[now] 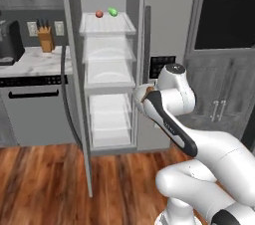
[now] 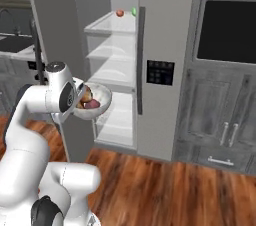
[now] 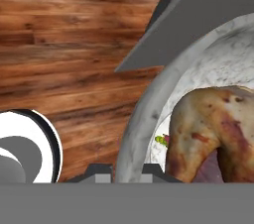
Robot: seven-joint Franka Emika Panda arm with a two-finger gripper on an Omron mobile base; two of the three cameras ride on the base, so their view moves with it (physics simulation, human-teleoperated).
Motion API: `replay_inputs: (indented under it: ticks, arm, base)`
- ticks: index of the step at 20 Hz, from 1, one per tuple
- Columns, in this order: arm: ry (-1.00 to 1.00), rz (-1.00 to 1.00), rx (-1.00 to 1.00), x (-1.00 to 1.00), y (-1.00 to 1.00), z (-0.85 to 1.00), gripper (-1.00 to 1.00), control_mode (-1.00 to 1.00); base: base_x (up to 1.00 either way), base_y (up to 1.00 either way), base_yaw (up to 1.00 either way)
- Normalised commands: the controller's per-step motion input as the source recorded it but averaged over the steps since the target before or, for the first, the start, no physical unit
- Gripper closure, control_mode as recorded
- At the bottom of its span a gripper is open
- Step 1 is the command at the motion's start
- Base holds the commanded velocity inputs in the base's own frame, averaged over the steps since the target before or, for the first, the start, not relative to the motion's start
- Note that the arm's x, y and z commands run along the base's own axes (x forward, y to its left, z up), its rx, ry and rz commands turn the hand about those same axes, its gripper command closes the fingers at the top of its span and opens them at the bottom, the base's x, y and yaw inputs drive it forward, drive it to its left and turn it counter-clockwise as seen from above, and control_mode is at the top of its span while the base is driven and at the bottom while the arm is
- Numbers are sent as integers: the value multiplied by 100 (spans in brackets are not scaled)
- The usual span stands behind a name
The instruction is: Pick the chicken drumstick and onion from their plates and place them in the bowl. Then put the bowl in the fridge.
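The arm is holding the bowl (image 2: 94, 101) up in front of the open fridge (image 2: 165, 45), with the gripper (image 3: 126, 171) pinching the bowl's rim — in the hand view the two finger tips are sitting either side of the grey-white wall, pressed tight on it. The chicken drumstick (image 3: 213, 134) is lying inside the bowl, and the onion (image 2: 92, 104) is showing beside it as a dark purplish lump in the right base view.

The step in hand looks to be carrying the loaded bowl onto one of the white shelves (image 1: 108, 72). To do it well, the arm is probably going to need to keep the bowl level so nothing rolls out, clear the edge of the open door (image 1: 74, 84) on the left, and bring the bowl in above a shelf before lowering it flat and only then letting go. The middle shelves are looking free; the top shelf is carrying a small red fruit (image 1: 99, 14) and a green fruit (image 1: 113, 12).

In the left base view the bowl is partly hidden behind the arm's wrist. The hand view is cutting off most of the bowl and the onion is hard to make out there. The exact gap between bowl and shelf edge cannot be told.
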Motion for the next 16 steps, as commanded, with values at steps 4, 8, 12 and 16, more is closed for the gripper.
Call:
replay_inputs:
  ticks: [4,8,12,16]
  arm:
    - [0,0,0,0,0,0,100,100]
    - [0,0,0,0,0,0,100,100]
    - [0,0,0,0,0,0,100,100]
    - [0,0,0,0,0,0,100,100]
  base:
    - [87,-27,9]
    - [70,-18,19]
    - [52,-20,27]
    - [40,-19,29]
